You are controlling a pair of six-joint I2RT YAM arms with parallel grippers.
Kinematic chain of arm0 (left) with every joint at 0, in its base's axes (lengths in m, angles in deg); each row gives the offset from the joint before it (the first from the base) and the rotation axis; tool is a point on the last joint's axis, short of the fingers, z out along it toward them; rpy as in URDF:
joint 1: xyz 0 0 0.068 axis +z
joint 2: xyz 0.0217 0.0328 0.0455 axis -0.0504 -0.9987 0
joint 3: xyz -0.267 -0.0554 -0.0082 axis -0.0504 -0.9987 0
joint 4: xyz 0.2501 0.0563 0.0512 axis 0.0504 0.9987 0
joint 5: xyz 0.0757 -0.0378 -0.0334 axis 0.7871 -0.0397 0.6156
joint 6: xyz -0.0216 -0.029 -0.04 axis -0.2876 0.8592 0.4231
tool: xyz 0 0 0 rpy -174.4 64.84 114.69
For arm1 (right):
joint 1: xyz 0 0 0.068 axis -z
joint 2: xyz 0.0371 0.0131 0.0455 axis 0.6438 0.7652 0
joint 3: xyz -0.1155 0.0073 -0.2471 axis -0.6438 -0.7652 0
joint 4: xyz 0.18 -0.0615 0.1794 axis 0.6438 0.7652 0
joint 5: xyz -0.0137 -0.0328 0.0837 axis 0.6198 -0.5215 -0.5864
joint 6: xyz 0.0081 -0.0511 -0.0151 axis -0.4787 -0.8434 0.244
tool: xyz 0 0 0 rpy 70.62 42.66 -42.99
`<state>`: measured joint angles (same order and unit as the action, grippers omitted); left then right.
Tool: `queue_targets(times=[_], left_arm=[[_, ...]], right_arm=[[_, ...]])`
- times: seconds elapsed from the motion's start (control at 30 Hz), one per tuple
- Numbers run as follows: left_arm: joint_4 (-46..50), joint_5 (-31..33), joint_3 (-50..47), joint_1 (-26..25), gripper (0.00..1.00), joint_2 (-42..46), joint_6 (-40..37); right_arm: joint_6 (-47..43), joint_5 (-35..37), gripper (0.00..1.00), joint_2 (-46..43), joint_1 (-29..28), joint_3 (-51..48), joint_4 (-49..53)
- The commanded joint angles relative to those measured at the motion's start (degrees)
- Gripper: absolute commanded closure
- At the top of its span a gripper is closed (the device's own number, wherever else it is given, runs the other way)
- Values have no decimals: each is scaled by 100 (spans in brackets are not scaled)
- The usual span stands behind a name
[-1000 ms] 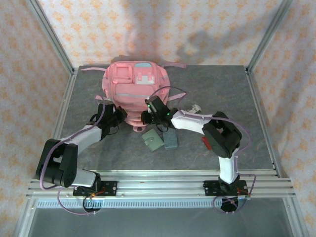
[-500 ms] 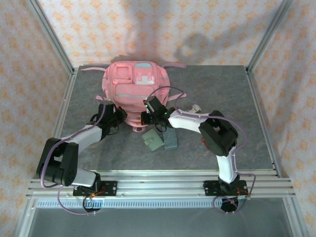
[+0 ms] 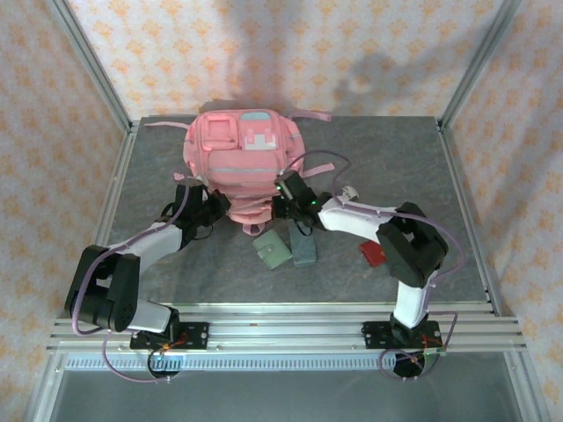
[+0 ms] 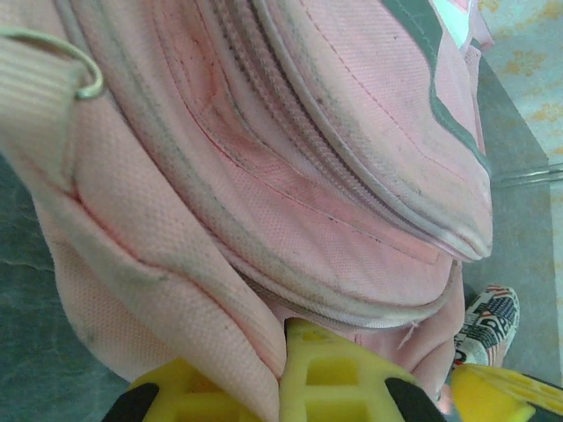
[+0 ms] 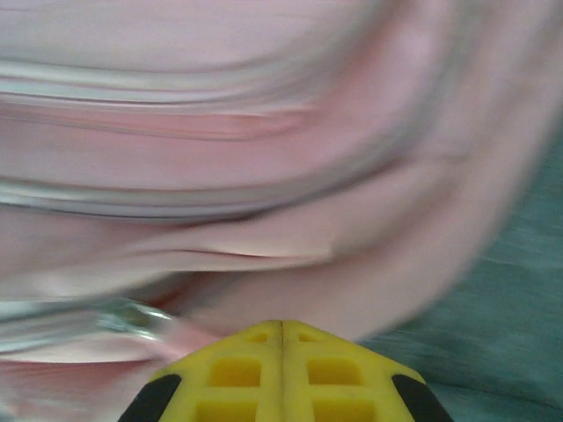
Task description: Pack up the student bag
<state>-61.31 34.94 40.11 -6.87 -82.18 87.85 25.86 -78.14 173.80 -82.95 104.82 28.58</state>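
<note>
Both jaws at the near edge of the student bag.
The bag lay flat at the far middle of the worktop. My left jaws pinched a fold of its near-left fabric, probably to steady it. My right jaws were closed tight against its near-right edge, gripping nothing I could make out. A green pouch waited nearer.

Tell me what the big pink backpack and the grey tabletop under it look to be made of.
Large pink backpack: woven synthetic cloth, probably polyester or nylon, matte; the left wrist view shows a coarse weave, stitched seams and a zipper track. Grey tabletop: smooth, matte, mottled like stone; possibly a printed laminate or mat, the look leaves it open.
</note>
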Motion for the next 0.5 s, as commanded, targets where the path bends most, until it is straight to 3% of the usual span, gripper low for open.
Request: queue_targets(times=[0.0, 0.27, 0.4, 0.47], left_arm=[[-461, -417, 293, -50, 100, -36, -436], [-347, -1171, 823, -54, 100, -253, -1243], [-233, -980, 853, -14, 100, -179, -1290], [-287, -1002, 735, -1, 100, -128, -1210]], right_arm=[[-82, 570, 100, -278, -51, -238, 437], [240, -232, 100, -888, -560, -813, -113], [266, -19, 100, -875, -553, -802, -281], [255, -33, 87, -838, -467, -693, -281]])
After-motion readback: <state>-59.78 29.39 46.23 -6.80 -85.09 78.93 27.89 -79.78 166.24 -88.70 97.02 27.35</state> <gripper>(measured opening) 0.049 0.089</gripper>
